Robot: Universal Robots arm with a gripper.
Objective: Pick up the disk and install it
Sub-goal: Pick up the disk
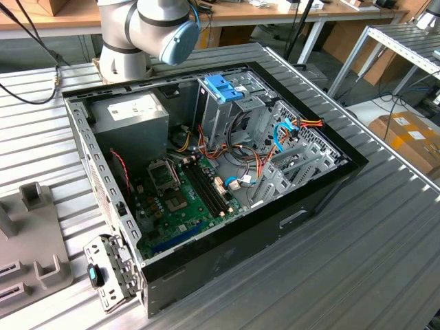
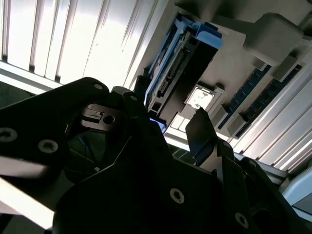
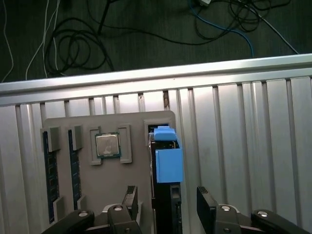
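The disk (image 3: 167, 163), a dark drive with bright blue plastic rails, stands on edge in a slot of a grey parts tray (image 3: 124, 173). My gripper (image 3: 168, 202) is open. One dark finger (image 3: 129, 197) stands on each side of the disk's near end, with a gap on both sides. In the second wrist view the disk (image 2: 181, 66) rises from the tray just beyond the gripper (image 2: 169, 109), blue rail uppermost. The open computer case (image 1: 206, 172) lies on the ribbed metal table, and its upright grey drive cage (image 1: 223, 96) has a blue plastic top.
On the tray beside the disk sit a processor chip (image 3: 107, 145) and two memory sticks (image 3: 48, 165). The table's far edge (image 3: 156, 73) drops to a floor strewn with cables. In the exterior view the tray (image 1: 31, 254) is at the left, beside the case, and the arm's base (image 1: 127, 48) is behind the case.
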